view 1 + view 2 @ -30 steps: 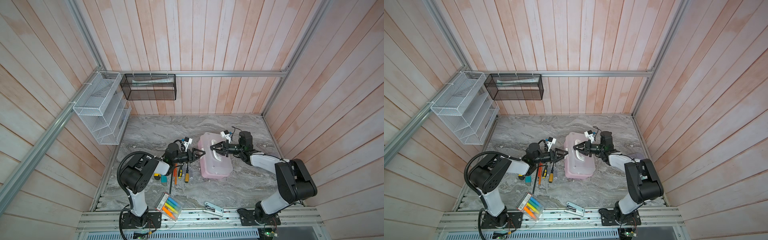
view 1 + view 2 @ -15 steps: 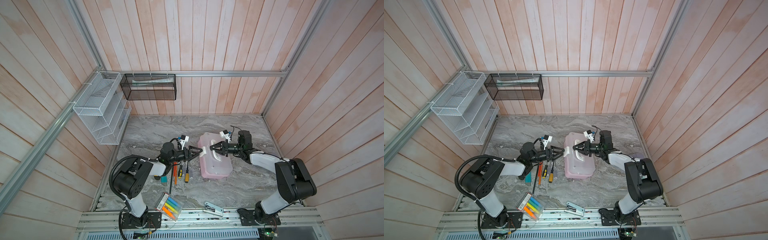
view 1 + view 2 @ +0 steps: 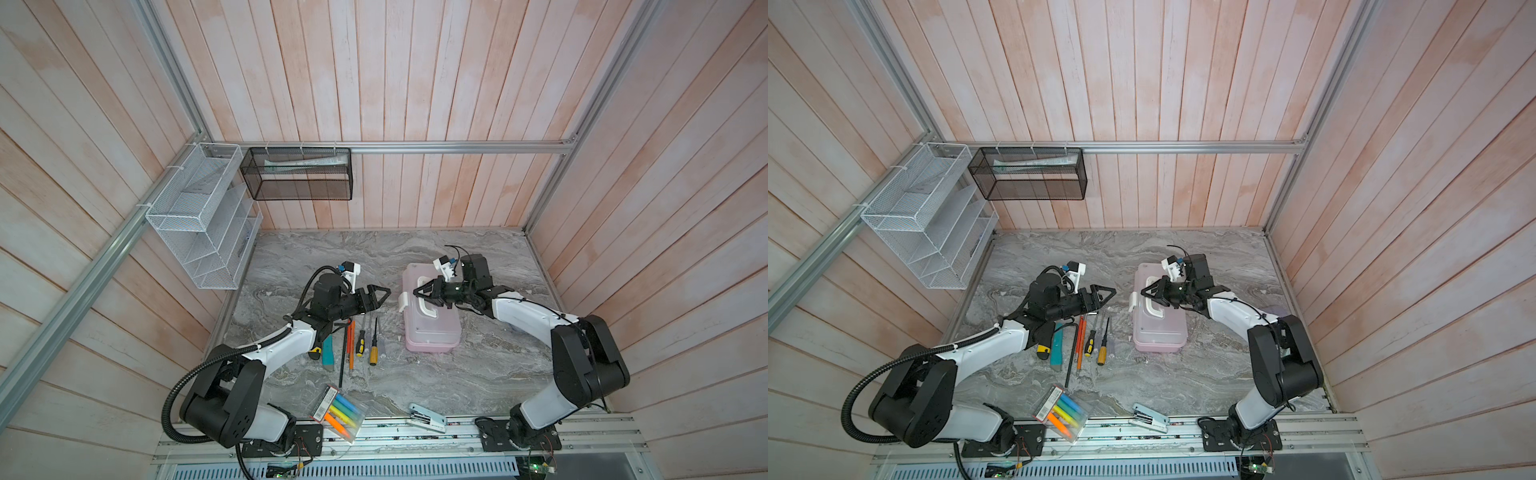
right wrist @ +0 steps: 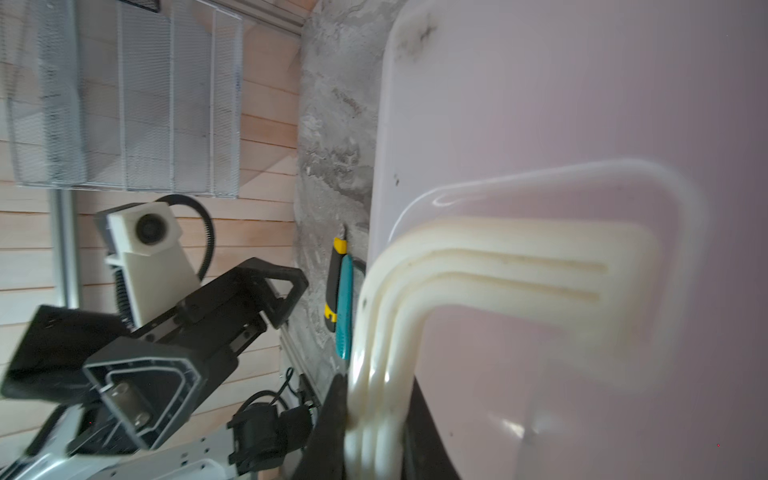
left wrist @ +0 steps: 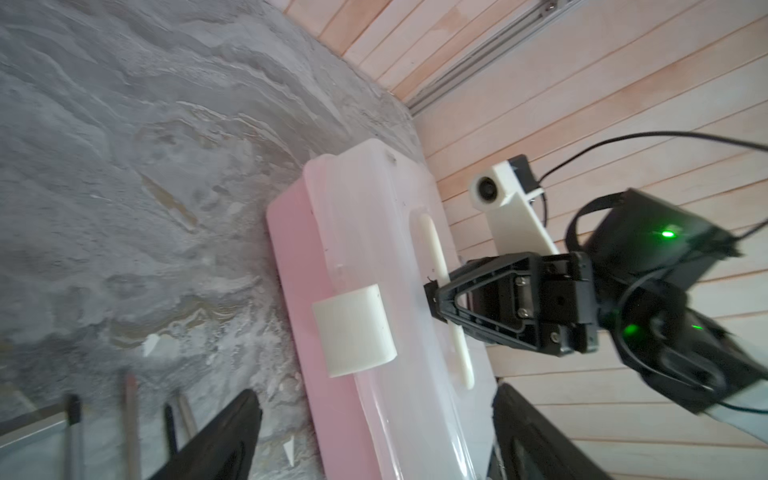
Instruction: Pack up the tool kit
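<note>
Marble-grey surface (image 3: 478, 374), pink plank walls. Pale pink tool kit box (image 3: 432, 334) sits mid-surface, lid down, with its white latch (image 3: 402, 301) facing my left hand (image 3: 386, 296). That hand is spread wide, holding nothing, hovering just beside the latch without touching it. My right hand (image 3: 417, 292) is pinched on the white handle (image 3: 428, 311) atop the lid. Loose screwdrivers (image 3: 373, 353) and a teal utility knife (image 3: 328, 353) lie left of the box.

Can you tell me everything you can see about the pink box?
The pink box is a plastic rectangle lying flat on the grey marble table, closed. Its cloudy, see-through lid carries a white handle, which the right hand pinches. A white latch sits on the side facing the open left hand, which is not touching it.
</note>
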Action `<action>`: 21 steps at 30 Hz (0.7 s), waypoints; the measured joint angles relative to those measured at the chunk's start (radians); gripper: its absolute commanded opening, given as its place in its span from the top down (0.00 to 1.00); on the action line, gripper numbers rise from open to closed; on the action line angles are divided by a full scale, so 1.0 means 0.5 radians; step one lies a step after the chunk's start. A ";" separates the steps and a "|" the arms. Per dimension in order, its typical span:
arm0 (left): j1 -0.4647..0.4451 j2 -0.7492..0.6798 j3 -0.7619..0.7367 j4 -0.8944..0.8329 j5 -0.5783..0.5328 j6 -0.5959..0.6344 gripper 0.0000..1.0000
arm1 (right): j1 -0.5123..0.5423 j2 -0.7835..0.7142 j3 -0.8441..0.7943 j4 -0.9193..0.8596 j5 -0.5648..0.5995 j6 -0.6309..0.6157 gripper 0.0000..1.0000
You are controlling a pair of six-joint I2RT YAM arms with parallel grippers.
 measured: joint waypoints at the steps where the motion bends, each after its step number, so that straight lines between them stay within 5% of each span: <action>1: -0.009 -0.002 0.002 -0.056 -0.049 0.031 0.10 | 0.036 0.005 0.024 -0.049 0.071 -0.035 1.00; 6: -0.076 0.012 0.002 -0.251 -0.193 0.118 0.10 | 0.136 0.014 0.099 -0.153 0.270 -0.127 1.00; 21: -0.529 0.304 0.243 -0.597 -0.780 0.311 0.09 | 0.050 -0.019 -0.007 -0.028 0.134 -0.143 1.00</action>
